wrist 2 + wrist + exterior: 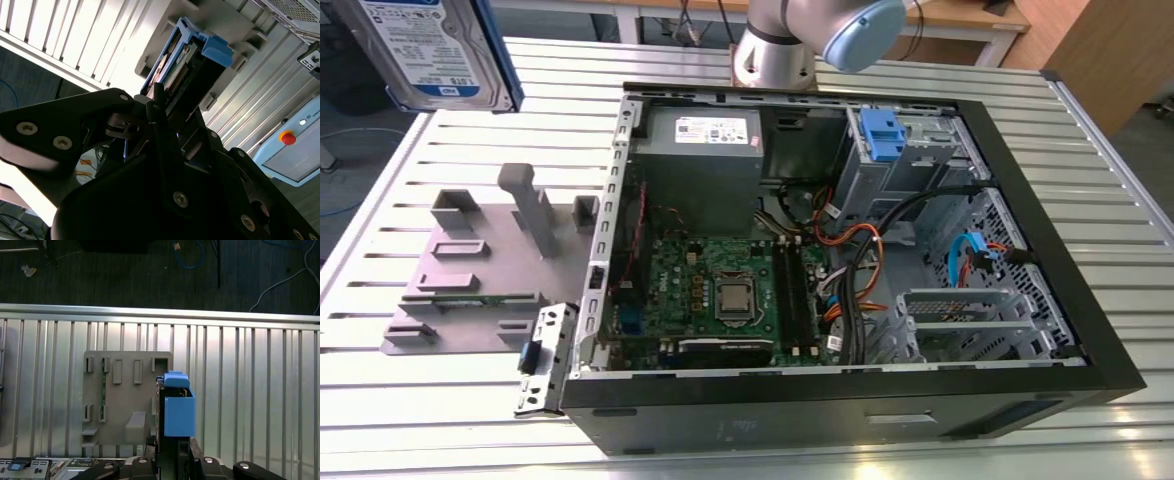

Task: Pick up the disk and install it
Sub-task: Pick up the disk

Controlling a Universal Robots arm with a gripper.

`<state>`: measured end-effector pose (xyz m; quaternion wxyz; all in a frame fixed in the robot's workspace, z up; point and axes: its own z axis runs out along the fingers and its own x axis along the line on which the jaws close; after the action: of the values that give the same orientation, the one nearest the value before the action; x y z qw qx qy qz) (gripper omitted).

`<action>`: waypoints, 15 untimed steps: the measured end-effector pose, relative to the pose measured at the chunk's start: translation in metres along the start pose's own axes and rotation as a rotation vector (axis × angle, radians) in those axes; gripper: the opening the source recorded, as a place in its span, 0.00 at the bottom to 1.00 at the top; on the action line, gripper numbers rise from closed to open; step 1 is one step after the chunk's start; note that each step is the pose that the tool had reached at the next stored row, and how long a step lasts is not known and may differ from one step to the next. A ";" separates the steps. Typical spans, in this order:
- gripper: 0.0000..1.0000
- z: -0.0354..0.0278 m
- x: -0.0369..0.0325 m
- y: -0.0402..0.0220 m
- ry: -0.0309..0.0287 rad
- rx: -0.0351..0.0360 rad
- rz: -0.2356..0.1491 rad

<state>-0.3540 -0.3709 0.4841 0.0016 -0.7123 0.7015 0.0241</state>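
Disk [438, 50]: silver drive, blue-and-white label, blue carrier with end tab; tool [161, 102] was clamped on it. Slatted metal table [250, 390] lay beneath, dark floor [125, 275] beyond.

We are seeing a blue-and-white label [420, 30] on the disk [440, 60], at the exterior view's far left, and a white sticker [710, 129] on the power supply [694, 185]; we are reading no print on either.
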 end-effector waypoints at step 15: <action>0.35 -0.0003 0.0002 -0.0114 -0.0001 0.0000 0.000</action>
<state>-0.3426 -0.3709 0.4841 0.0016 -0.7123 0.7015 0.0241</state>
